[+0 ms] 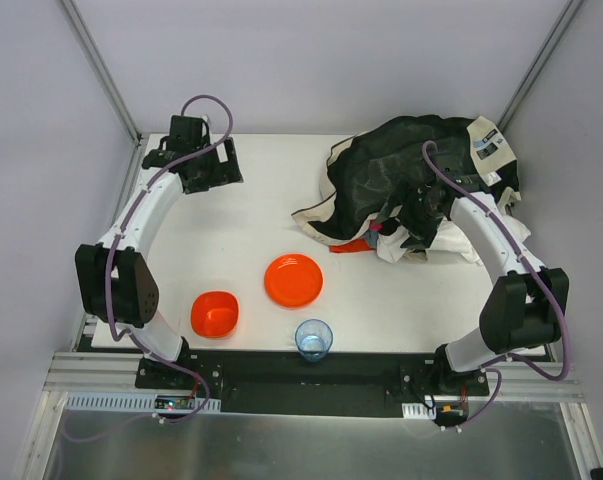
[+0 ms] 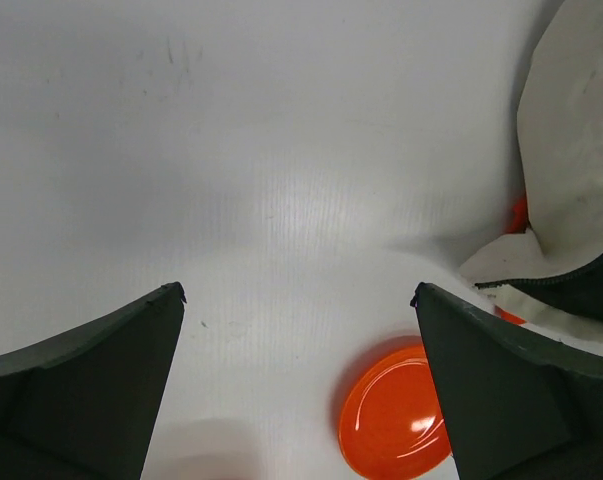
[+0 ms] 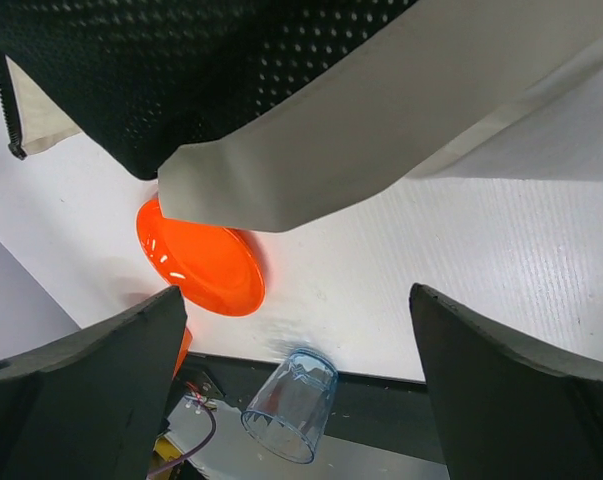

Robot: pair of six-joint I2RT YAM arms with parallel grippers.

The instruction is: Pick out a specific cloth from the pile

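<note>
On the white desk (image 1: pixel 251 200), we see the pile (image 1: pixel 421 170) of black mesh and cream fabric heaped at the far right. The orange-red cloth (image 1: pixel 351 245) shows only as a small edge under the pile's near-left side, lying on the desk. The right gripper (image 3: pixel 293 300) is at the pile, fingers spread wide with nothing between them; in its own view, cream and mesh fabric hangs just above. The left gripper (image 2: pixel 299 300), likewise spread and holding nothing, hangs over bare desk at the far left, well apart from the pile. Toward the arm bases, an orange plate (image 1: pixel 293 280), an orange bowl (image 1: pixel 215 313) and a clear blue cup (image 1: pixel 313 338) stand apart from one another, upright and each empty.
</note>
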